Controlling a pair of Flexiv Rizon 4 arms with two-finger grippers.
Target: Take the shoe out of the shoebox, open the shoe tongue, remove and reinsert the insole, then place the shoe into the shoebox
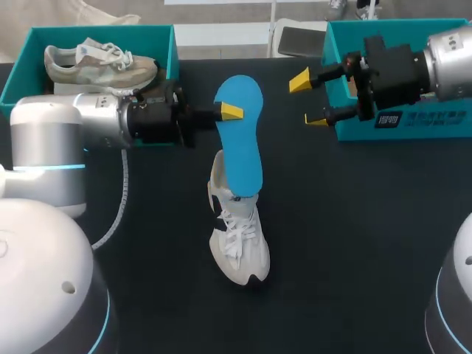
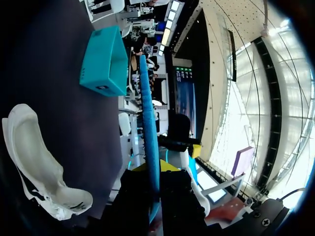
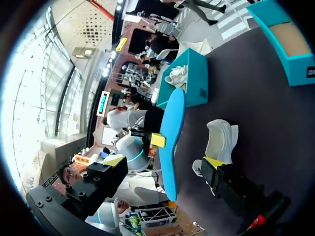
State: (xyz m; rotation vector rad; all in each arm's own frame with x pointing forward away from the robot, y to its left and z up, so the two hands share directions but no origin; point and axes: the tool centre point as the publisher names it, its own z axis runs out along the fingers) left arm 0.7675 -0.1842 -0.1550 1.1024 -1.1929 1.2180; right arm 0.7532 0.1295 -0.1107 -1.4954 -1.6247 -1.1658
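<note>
Left gripper (image 1: 230,112) is clenched on the blue insole (image 1: 242,140). The insole's lower end is in the air above the white sneaker (image 1: 237,243), which lies on the table (image 1: 354,243) below the gripper. Right gripper (image 1: 308,99) is released, facing the insole, beside the teal shoebox (image 1: 348,133).

blue insole (image 1: 240,133) above white shoe (image 1: 237,236)

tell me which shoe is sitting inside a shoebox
The grey-beige sneaker in the teal shoebox at the head view's far left. The white shoe stands on the table, outside any box, under the blue insole in the left pincer.
</note>
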